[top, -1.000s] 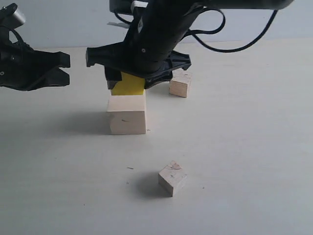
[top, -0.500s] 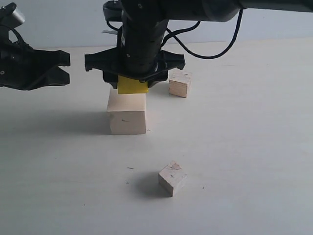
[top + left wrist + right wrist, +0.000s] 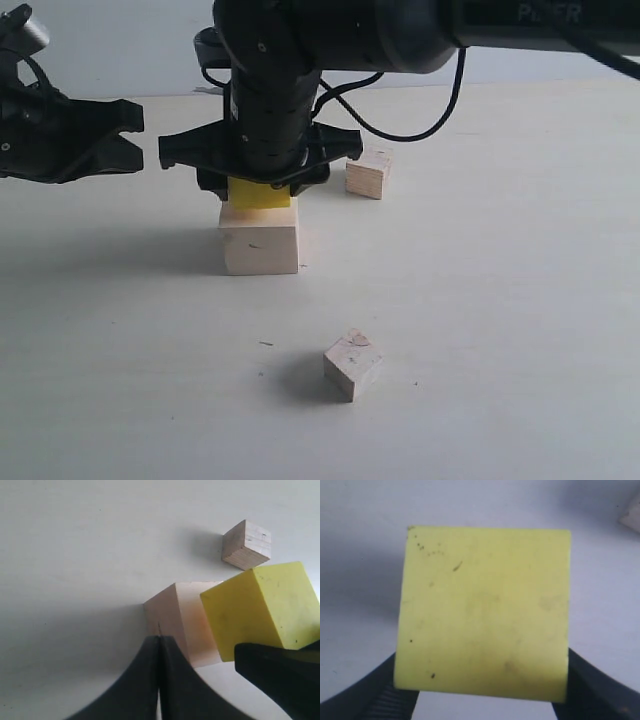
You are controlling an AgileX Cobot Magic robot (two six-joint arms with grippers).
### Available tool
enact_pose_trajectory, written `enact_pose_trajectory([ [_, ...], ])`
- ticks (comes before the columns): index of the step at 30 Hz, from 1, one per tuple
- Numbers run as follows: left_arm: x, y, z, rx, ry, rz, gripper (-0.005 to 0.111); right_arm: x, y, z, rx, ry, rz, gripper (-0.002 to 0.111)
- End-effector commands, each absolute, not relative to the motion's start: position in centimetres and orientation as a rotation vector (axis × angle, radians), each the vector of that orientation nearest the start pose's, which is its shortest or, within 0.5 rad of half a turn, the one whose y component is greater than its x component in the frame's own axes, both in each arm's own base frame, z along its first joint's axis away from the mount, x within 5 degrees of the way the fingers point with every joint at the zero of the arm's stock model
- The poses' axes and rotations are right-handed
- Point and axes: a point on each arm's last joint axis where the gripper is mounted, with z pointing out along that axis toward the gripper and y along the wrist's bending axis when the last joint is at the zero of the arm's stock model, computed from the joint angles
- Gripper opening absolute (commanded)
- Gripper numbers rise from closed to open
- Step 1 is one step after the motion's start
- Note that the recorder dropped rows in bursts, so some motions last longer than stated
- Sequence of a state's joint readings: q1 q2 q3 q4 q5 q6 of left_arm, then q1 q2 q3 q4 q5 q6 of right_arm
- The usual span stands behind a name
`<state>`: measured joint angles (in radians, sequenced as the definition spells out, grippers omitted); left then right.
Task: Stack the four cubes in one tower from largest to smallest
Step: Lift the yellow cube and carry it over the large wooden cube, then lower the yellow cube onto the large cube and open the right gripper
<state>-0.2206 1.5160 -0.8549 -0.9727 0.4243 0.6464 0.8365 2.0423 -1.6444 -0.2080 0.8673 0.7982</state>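
Your right gripper [image 3: 260,183] is clasping the yellow cube [image 3: 258,196], with one black finger pressing on each side. It is holding that cube directly over the large pale wooden cube [image 3: 260,240], which is sitting on the surface [image 3: 500,300]. In the exterior view the yellow cube's lower edge is meeting the top face of the large one and is lying within that face's outline. Whether it is actually resting there or hanging just clear, you are not going to be able to tell from these views. In the right wrist view the yellow face is filling most of the picture, with a dark finger showing at each lower corner.

Your left gripper [image 3: 135,140] is hovering above the surface at the left of the exterior view, well apart from the two cubes. Its fingers are pointing toward them and its jaws are shut with nothing between them.

The layered-plywood cube [image 3: 367,173] is sitting on the surface behind and to the right of the large cube, near it but not touching. The smallest cube [image 3: 352,365] is sitting alone in front, well apart from the others. It is turned corner-on to the camera, with a knot mark showing on its top face. A black cable [image 3: 420,130] is looping down from the right arm behind the cubes.
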Motion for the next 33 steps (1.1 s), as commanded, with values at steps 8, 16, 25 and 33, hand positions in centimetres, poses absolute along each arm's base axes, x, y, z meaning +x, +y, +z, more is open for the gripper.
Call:
enact_pose_trajectory([
  [8, 28.9, -9.7, 22.8, 0.079, 2.426, -0.662, 0.000, 31.1, 32.3, 20.8, -0.187, 2.730, 0.210, 0.000],
  [16, 28.9, -9.7, 22.8, 0.079, 2.426, -0.662, 0.000, 31.2, 32.5, 20.8, -0.186, 2.719, 0.233, 0.000],
  [25, 28.9, -9.7, 22.8, 0.082, 2.425, -0.660, 0.000, 31.2, 32.5, 20.8, -0.182, 2.721, 0.235, 0.000],
  [33, 28.9, -9.7, 22.8, 0.082, 2.425, -0.660, 0.000, 31.2, 32.5, 20.8, -0.182, 2.721, 0.235, 0.018],
])
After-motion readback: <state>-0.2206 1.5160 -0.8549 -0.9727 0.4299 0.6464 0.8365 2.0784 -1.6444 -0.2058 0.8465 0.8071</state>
